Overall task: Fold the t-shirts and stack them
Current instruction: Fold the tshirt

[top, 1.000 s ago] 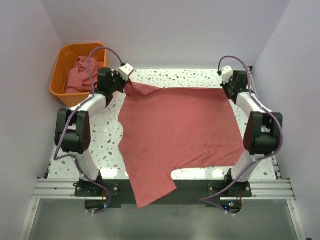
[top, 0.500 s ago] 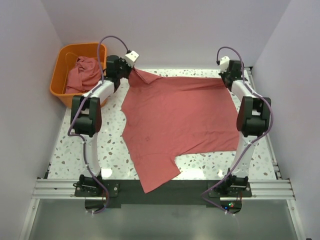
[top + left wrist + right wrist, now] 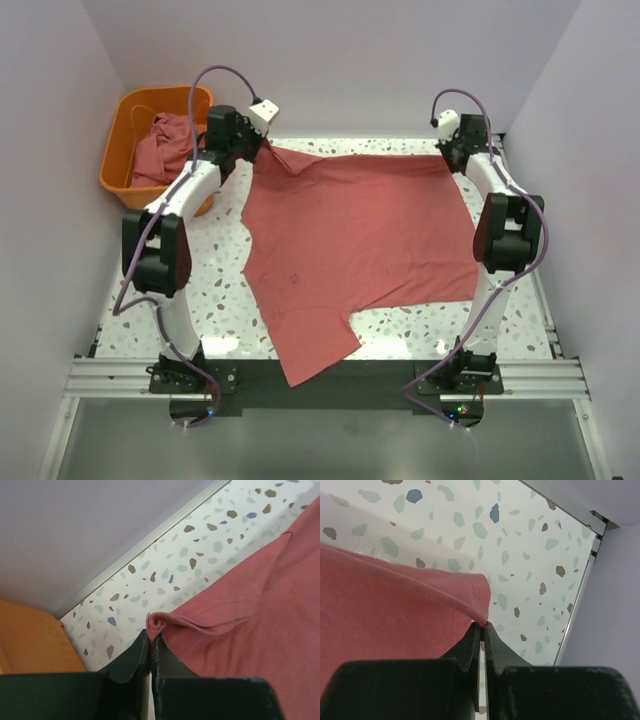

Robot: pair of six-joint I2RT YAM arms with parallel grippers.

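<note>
top external: left hand (image 3: 263, 149) and right hand (image 3: 449, 153), clamped on t-shirt (image 3: 360, 240) corners, have pulled it farther back.

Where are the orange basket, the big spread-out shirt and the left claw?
orange basket (image 3: 115, 165), top view, its left wall.
spread-out shirt (image 3: 360, 230), top view, middle of the cloth.
left gripper (image 3: 151, 639), left wrist view, fingertips pinching the shirt's corner.

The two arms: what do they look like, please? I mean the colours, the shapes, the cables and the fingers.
Both the left arm and the right arm have white tubular links and bulky black joint housings. A grey-purple cable loops along each arm from the base. A small white camera box sits at each wrist. The fingers are dark, flat and tapered.
</note>
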